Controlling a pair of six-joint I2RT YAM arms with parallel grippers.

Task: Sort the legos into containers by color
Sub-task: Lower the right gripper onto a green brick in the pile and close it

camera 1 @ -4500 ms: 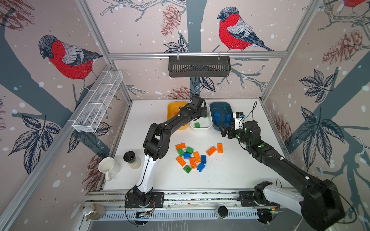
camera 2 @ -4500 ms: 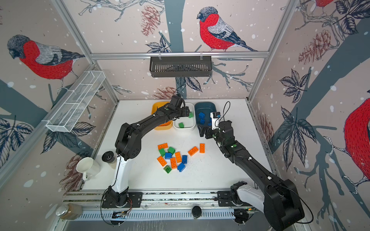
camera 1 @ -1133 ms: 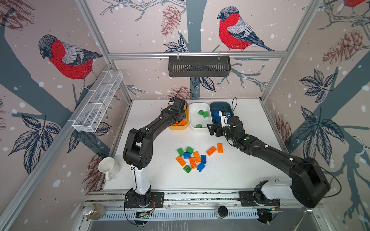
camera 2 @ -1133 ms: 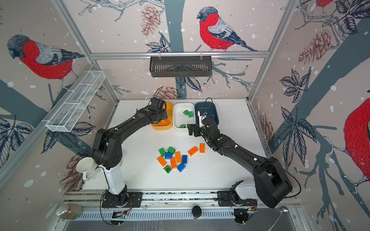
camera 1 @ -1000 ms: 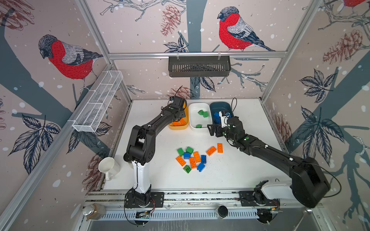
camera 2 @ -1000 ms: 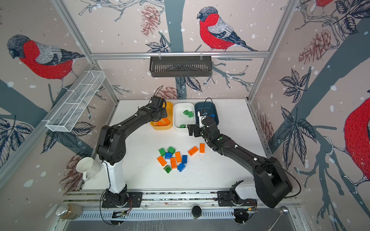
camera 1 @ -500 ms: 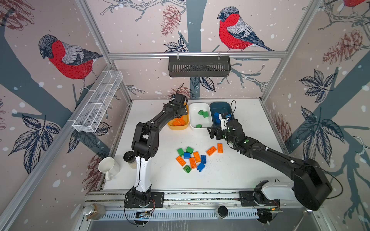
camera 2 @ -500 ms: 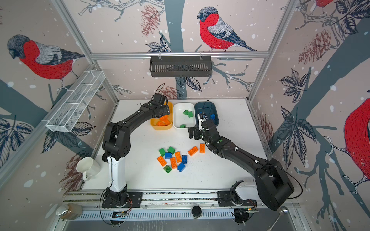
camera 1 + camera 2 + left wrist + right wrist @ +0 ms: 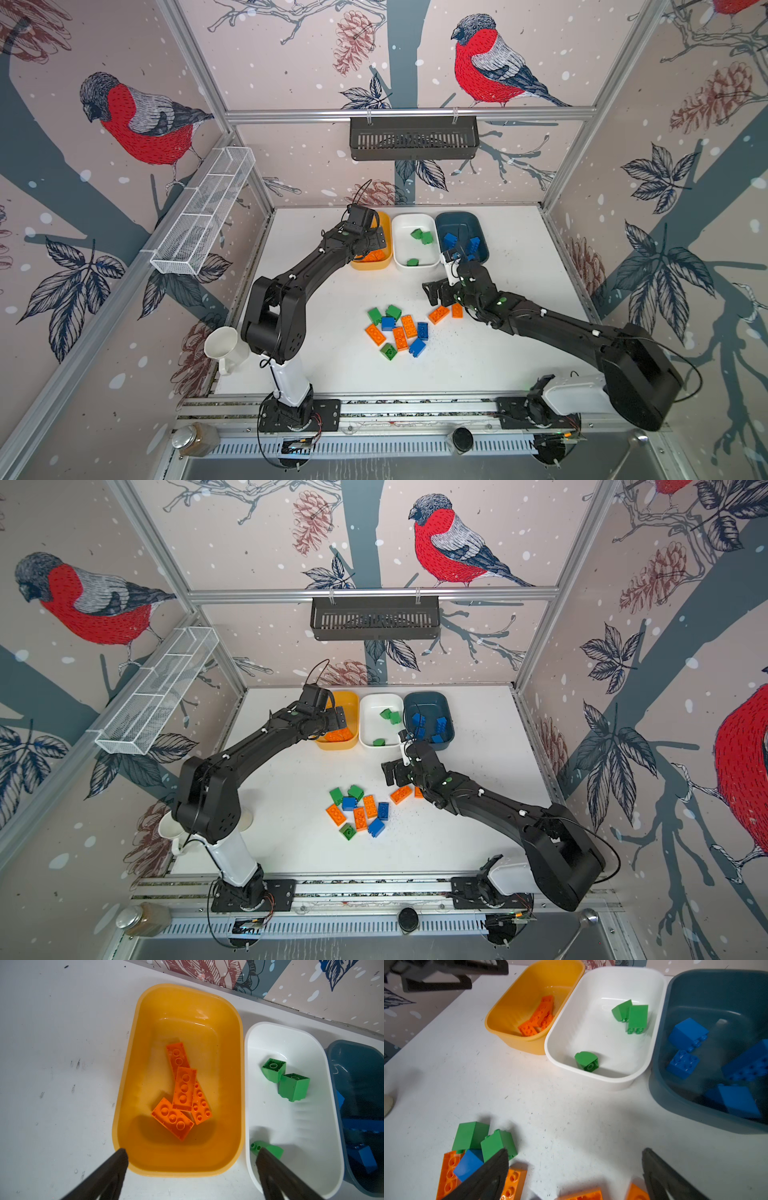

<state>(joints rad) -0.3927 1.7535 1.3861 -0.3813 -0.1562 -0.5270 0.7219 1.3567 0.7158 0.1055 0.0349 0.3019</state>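
Scuffed white tabletop [image 9: 324,291], glossy rounded tubs [image 9: 158,1159], studded bricks [image 9: 408,325], left jaws apart, right jaws apart

Bird-papered cell, odd bits around a white table [image 9: 519,249].
A wire tray [image 9: 203,212] hangs on the left wall, a black basket [image 9: 413,139] on the far rail; a white mug [image 9: 226,351] stands at the table's near left edge, a jar [image 9: 191,438] nearer still.

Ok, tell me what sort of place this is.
Probably a robot data-collection cell, not a home: an aluminium frame around bullfinch wallpaper, two black arms bolted to a front rail, and loose lego bricks near three sorting tubs.
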